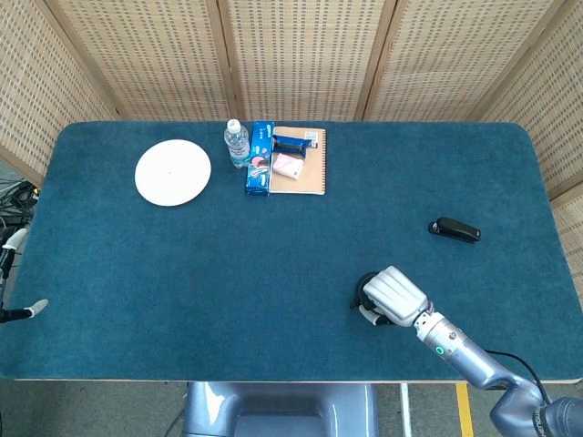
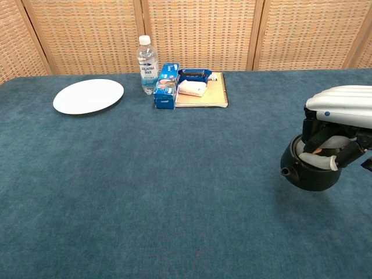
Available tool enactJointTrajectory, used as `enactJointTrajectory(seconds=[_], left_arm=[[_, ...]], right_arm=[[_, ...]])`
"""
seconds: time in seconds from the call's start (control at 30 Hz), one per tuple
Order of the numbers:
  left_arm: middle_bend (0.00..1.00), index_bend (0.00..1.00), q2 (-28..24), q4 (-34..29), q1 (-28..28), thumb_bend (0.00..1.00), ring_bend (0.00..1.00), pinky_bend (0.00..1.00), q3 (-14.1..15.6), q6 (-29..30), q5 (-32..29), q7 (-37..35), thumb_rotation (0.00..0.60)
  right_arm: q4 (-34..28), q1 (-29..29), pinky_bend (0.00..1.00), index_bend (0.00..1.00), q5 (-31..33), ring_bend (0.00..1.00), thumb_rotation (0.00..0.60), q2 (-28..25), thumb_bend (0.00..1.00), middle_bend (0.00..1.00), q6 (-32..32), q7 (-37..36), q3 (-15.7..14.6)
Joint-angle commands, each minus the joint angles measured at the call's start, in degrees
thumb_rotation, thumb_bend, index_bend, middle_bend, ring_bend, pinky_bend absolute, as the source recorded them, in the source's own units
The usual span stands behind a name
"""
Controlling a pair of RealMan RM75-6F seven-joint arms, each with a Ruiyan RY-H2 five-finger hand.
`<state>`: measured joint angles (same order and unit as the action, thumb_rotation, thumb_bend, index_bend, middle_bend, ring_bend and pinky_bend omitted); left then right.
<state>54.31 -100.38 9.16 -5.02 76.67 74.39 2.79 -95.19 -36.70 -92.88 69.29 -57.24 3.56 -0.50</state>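
Observation:
My right hand sits over a small black round pot with a short spout, near the table's front right. Its fingers curl down into and around the pot's top and grip it. From the head view only a sliver of the pot shows at the hand's left edge. In the chest view the pot looks slightly raised off the blue cloth, though I cannot tell for sure. My left hand shows only at the far left edge of the head view.
A white plate lies at the back left. A water bottle, a blue box and a brown notebook with small packets on it are at the back centre. A black stapler lies at the right.

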Motion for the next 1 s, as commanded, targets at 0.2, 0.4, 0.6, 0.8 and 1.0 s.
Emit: enactJointTrajectory(seconds=[0.2, 0.4, 0.6, 0.8, 1.0], left_arm=[[0.0, 0.0, -0.06, 0.02, -0.05, 0.0, 0.0, 0.0, -0.01, 0.03, 0.03, -0.24, 0.6], [0.0, 0.0, -0.15, 0.03, -0.03, 0.0, 0.0, 0.0, -0.04, -0.04, 0.05, -0.46, 0.6], [0.0, 0.0, -0.35, 0.08, -0.07, 0.0, 0.0, 0.0, -0.04, -0.09, 0.19, -1.07, 0.6], [0.0, 0.0, -0.62, 0.39, -0.09, 0.0, 0.0, 0.0, -0.08, -0.33, 0.26, -2.16, 0.6], [0.0, 0.0, -0.87, 0.83, -0.1, 0.0, 0.0, 0.0, -0.12, -0.6, 0.33, -3.41, 0.6]], right_arm=[[-1.2, -0.7, 0.87, 1.0, 0.96, 0.91, 0.6, -0.75, 0.94, 1.0, 0.78, -0.13, 0.97], [-3.07, -1.88, 0.88, 1.0, 3.0, 0.91, 0.6, -1.36, 0.94, 1.0, 2.23, -0.72, 2.64], [-7.21, -5.56, 0.88, 1.0, 11.05, 0.91, 0.6, -2.92, 0.95, 1.0, 6.78, 0.5, 7.99], [-10.43, -10.11, 0.88, 1.0, 23.39, 0.91, 0.6, -4.21, 0.95, 1.0, 12.08, 5.35, 12.36], [-12.59, -13.87, 0.88, 1.0, 35.33, 0.91, 0.6, -3.59, 0.96, 1.0, 13.24, 8.65, 14.86]])
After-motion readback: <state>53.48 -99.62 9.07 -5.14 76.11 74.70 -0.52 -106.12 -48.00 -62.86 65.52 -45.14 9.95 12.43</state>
